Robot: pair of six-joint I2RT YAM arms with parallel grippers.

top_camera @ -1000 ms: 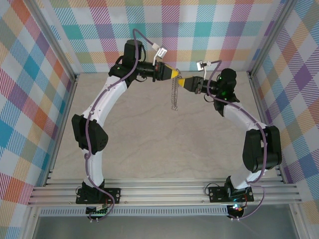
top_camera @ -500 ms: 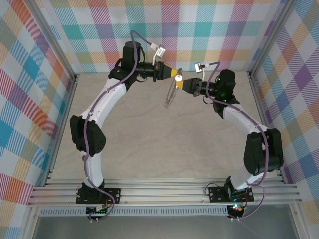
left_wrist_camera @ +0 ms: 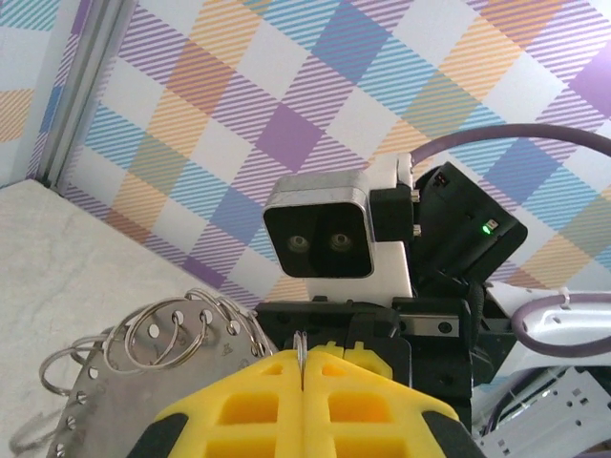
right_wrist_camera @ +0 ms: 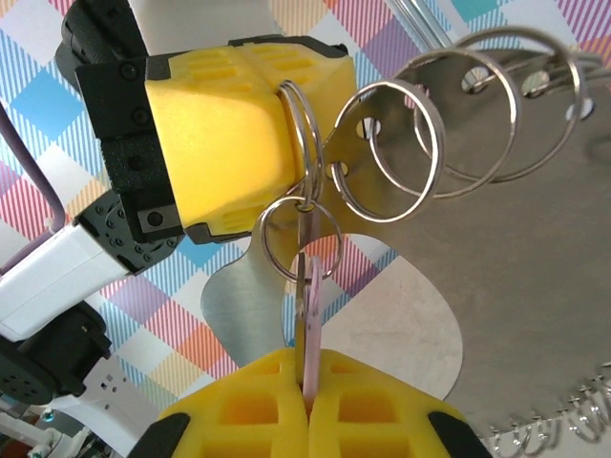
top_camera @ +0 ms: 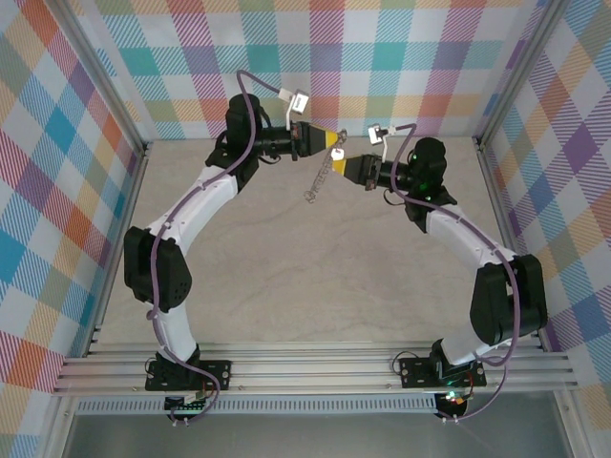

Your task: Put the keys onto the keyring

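The keyring (top_camera: 320, 176) is a flat grey metal plate (right_wrist_camera: 516, 267) with a big oval cutout and several split rings through holes along its rim (left_wrist_camera: 143, 339). It hangs tilted above the table between both arms. My left gripper (top_camera: 333, 141) is shut on one thin split ring (left_wrist_camera: 304, 345) of the keyring. The key (right_wrist_camera: 306, 305) stands edge-on with a pale pink piece against it, and my right gripper (right_wrist_camera: 307, 372) is shut on it just below the left gripper's yellow fingers (right_wrist_camera: 229, 134). A small ring (right_wrist_camera: 300, 239) at the key's head meets the pinched split ring.
The two grippers meet at the back of the beige table (top_camera: 286, 277), close to the checked back wall (top_camera: 382, 57). Metal frame rails (top_camera: 315, 367) run along the near edge by the arm bases. The right wrist camera (left_wrist_camera: 329, 239) faces the left wrist.
The right gripper has shut on the key. The keyring's lower end has swung to the left, from hanging straight to tilted. The right gripper has shifted slightly left.
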